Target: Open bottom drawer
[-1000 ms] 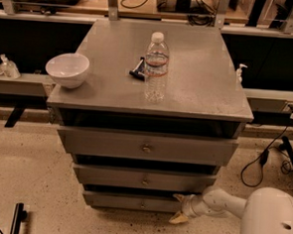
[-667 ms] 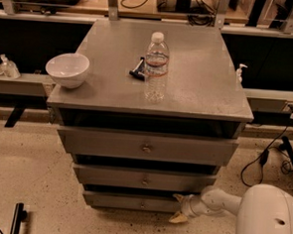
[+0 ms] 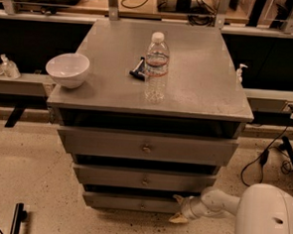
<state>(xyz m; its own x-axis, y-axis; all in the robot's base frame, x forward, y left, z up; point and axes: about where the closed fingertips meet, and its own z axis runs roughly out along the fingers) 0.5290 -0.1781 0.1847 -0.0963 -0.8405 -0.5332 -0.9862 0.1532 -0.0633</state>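
Observation:
The bottom drawer [image 3: 126, 202] is the lowest and narrowest of three grey fronts, with a small round knob [image 3: 142, 205] at its centre. My gripper [image 3: 179, 209] sits at the drawer's right end, to the right of the knob, pale fingertips pointing left and down toward the floor. Its white arm [image 3: 221, 202] reaches in from the lower right. The drawer front stands a little forward of the cabinet body, with a dark gap above it.
On the cabinet top [image 3: 198, 82] stand a white bowl [image 3: 68, 69], a clear water bottle [image 3: 156, 66] and a small dark object [image 3: 137, 69]. Cables [image 3: 263, 161] trail on the speckled floor at right. A black bar [image 3: 17, 218] lies at lower left.
The gripper has stayed at the bottom drawer's right end; the white arm body has shifted slightly left.

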